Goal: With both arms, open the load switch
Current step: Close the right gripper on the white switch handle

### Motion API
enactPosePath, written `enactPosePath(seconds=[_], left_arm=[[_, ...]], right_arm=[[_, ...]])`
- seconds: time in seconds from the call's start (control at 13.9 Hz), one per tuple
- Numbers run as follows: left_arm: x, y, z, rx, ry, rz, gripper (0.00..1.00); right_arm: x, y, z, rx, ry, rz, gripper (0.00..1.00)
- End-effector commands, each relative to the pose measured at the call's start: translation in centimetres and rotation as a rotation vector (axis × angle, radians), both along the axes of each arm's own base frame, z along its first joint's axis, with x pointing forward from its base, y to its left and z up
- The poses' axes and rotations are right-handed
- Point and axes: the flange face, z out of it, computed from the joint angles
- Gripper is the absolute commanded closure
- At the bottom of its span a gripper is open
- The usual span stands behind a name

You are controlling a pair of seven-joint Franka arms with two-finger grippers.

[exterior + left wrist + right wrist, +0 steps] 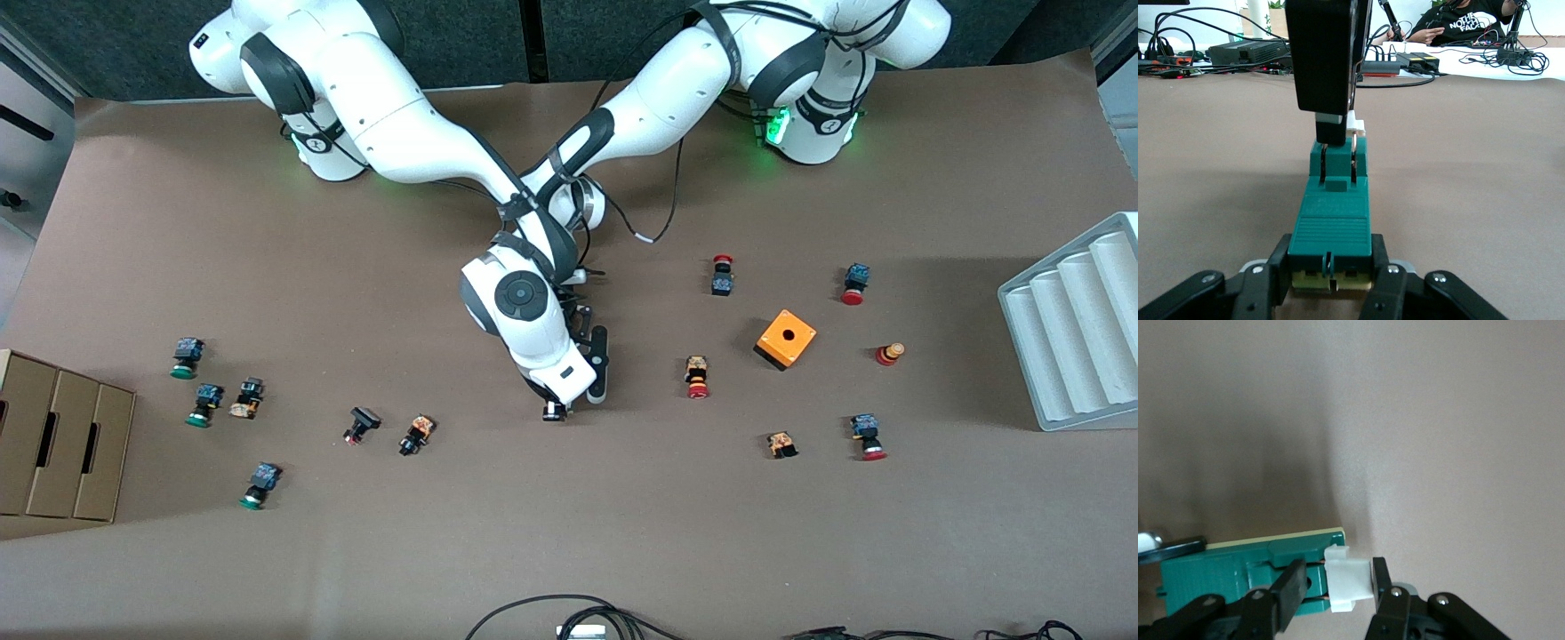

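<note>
The load switch [1331, 227] is a narrow dark-green block held up above the brown table, near its middle. My left gripper [1331, 261] is shut on the end with the cream underside, one finger on each long side. My right gripper [1338, 577] comes down from above at the switch's white end piece [1350, 587]. One finger sits in the green body's recess and the other against the white piece's outer face. A right finger [1331, 130] also shows in the left wrist view. In the front view the right arm's hand [542, 347] hides the switch.
An orange cube [786, 339] and red-capped push buttons [697, 377] lie toward the left arm's end. Green-capped buttons [186, 357] and cardboard boxes [53, 436] are at the right arm's end. A white ridged tray [1080, 329] sits at the left arm's edge.
</note>
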Motion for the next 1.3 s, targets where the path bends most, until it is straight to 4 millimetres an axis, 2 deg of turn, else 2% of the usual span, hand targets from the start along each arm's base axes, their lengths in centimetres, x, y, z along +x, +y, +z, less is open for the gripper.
enactPosePath(seconds=[0.0,0.5,1.01,1.22], left_arm=[[0.5,0.4,-0.4,0.019,-0.019,-0.001,0.52],[0.4,0.4,-0.4,0.018,-0.018,-0.002,0.52],[0.5,0.4,-0.4,0.018,-0.018,-0.001,0.52],[0.6,0.5,-0.4,0.019,-0.019,0.0,0.52]], right_arm=[[-0.8,0.9,-2.0,-0.006,0.007,-0.006,0.53],[-1.9,1.2,-2.9,-0.022,0.027,-0.027,0.6],[-2.1,1.2,-2.3,-0.025,0.031,-0.024,0.61],[-2.3,0.9,-2.9,-0.033,0.04,-0.026,0.61]])
